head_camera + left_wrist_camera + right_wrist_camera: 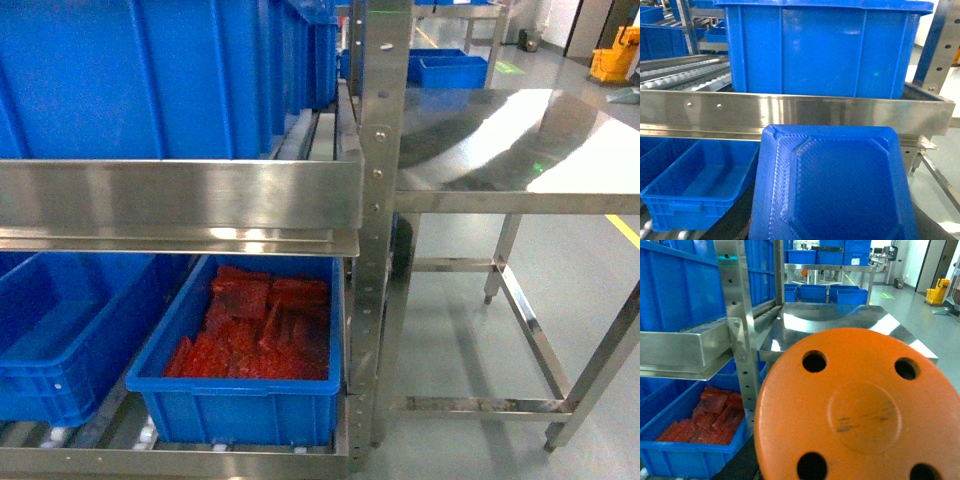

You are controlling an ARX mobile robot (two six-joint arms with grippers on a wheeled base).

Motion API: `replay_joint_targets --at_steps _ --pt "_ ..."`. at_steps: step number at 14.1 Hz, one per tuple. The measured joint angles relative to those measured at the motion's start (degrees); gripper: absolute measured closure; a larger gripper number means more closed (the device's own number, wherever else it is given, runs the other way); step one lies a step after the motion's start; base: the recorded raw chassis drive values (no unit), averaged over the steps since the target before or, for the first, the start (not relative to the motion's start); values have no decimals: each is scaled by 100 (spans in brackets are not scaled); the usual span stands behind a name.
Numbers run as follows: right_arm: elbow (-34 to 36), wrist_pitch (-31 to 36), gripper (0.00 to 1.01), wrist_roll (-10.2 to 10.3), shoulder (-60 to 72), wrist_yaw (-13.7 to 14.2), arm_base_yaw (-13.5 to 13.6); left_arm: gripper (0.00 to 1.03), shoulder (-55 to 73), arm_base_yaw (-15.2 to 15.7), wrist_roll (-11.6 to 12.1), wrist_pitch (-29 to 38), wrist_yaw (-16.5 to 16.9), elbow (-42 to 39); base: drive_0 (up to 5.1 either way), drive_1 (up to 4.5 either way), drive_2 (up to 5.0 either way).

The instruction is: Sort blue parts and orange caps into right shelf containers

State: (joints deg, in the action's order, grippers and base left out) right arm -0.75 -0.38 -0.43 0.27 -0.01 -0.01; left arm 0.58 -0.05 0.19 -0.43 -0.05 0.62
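Observation:
A blue part [840,190], a square moulded tray with a textured rim, fills the lower left wrist view and hides my left gripper's fingers. It hangs before the steel shelf rail [790,112]. An orange cap [860,410], a round disc with several holes, fills the right wrist view and hides the right fingers. On the lower shelf, one blue crate [240,415] holds red-orange pieces, also seen in the right wrist view [690,462]. An empty blue crate [60,340] stands to its left, with bare floor [695,185]. Neither gripper appears in the head view.
A large blue crate [130,80] stands on the upper roller shelf behind the rail [180,195]. A perforated steel post [380,200] marks the shelf's right end. Right of it stands a steel table [520,150] with open floor beneath. A yellow mop cart [615,55] stands far back.

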Motion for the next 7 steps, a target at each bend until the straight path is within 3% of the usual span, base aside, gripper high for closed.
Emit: replay_joint_targets --at_steps 7 --pt "-2 -4 57 0 0 0 0 60 0 0 0 0 2 0 13 446 -420"
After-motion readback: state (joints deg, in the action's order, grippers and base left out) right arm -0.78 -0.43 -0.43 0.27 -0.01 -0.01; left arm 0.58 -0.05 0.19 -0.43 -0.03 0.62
